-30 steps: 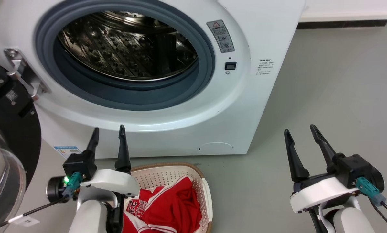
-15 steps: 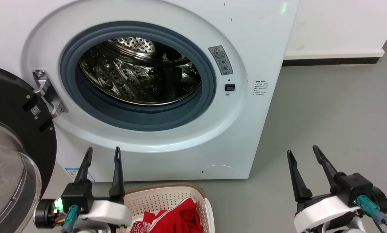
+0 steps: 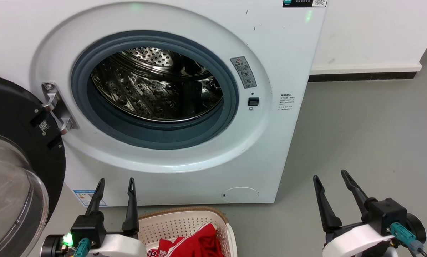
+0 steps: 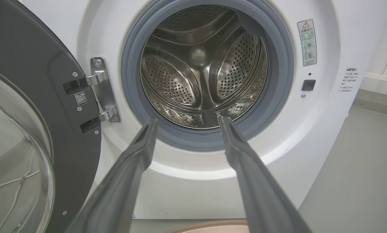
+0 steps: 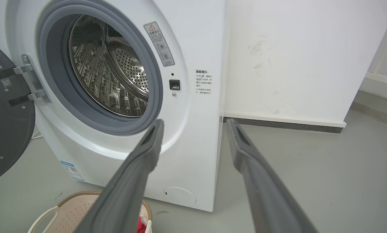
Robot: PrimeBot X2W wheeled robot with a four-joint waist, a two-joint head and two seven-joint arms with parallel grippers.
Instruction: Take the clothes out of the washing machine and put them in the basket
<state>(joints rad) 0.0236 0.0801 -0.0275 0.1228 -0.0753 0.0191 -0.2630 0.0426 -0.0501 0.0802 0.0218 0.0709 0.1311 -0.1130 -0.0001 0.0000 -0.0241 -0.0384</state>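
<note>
The white washing machine point(image 3: 199, 167) stands ahead with its porthole open; its steel drum point(image 3: 156, 85) holds no fabric that I can see, also in the left wrist view point(image 4: 203, 68). The red clothes point(image 3: 195, 246) lie in the cream basket point(image 3: 184, 223) on the floor below the machine's front; a rim of the basket point(image 5: 73, 207) appears in the right wrist view. My left gripper point(image 3: 115, 182) is open and empty, just left of the basket. My right gripper point(image 3: 330, 175) is open and empty over the floor to the right of the machine.
The black-framed glass door point(image 3: 17, 171) hangs open at the far left, close to my left arm. Grey floor point(image 3: 370, 132) stretches right of the machine to a white wall with dark skirting point(image 3: 363, 75).
The camera has tilted up, so the machine, basket and both grippers sit lower in the picture. Less of the basket and clothes is visible now. Both grippers stay open.
</note>
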